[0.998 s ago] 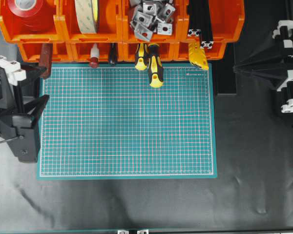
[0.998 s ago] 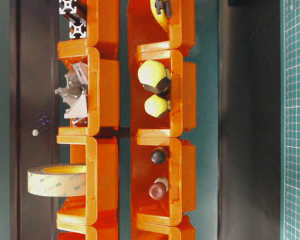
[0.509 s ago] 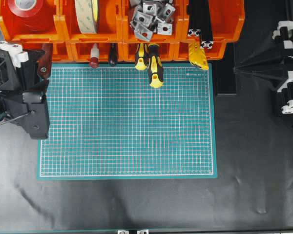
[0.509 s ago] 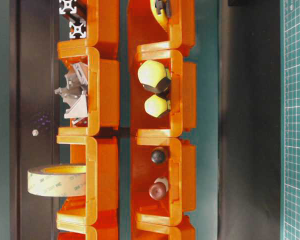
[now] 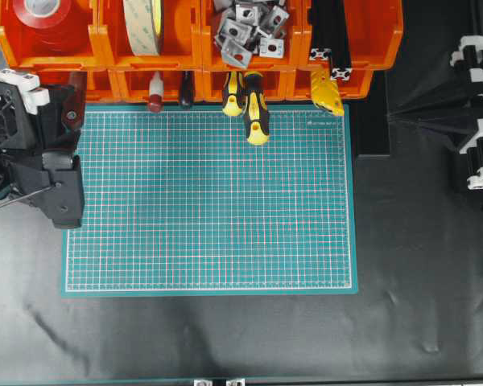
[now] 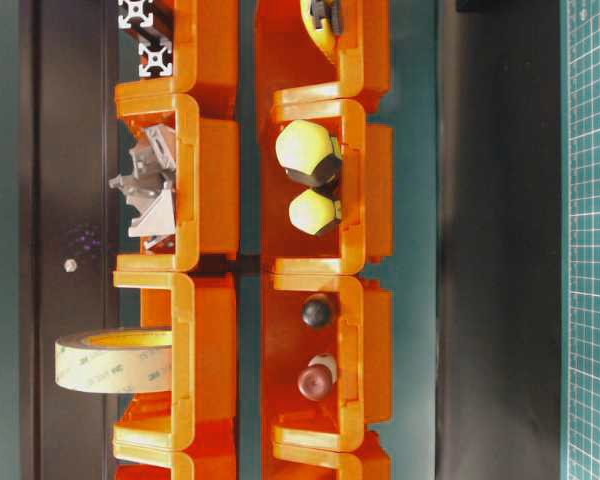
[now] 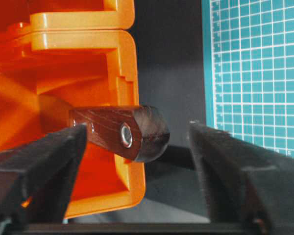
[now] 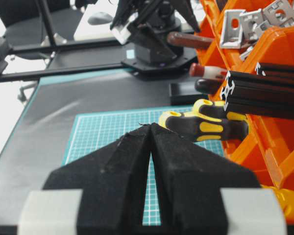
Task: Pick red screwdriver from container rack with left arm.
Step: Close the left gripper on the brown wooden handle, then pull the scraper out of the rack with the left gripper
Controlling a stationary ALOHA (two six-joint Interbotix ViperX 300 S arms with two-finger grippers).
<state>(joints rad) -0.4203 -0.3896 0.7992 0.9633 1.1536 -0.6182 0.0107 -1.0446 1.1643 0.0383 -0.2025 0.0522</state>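
between the wide-open left end effector (image 7: 137,161) fingers, apparently untouched, juts the red screwdriver (image 7: 118,131), dark wood-grained, silver-eyed.

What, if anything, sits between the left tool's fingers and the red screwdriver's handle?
Nothing visible. In the left wrist view the red screwdriver juts from the container rack into the gap between the left tool's open fingers, with clear space on both sides of the handle.

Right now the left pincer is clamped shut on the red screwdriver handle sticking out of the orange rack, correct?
Not clamped. The left wrist view shows the left pincer open, its fingers standing on either side of the red screwdriver with clear gaps, touching nothing. The rest holds: the handle sticks out of the orange container rack.
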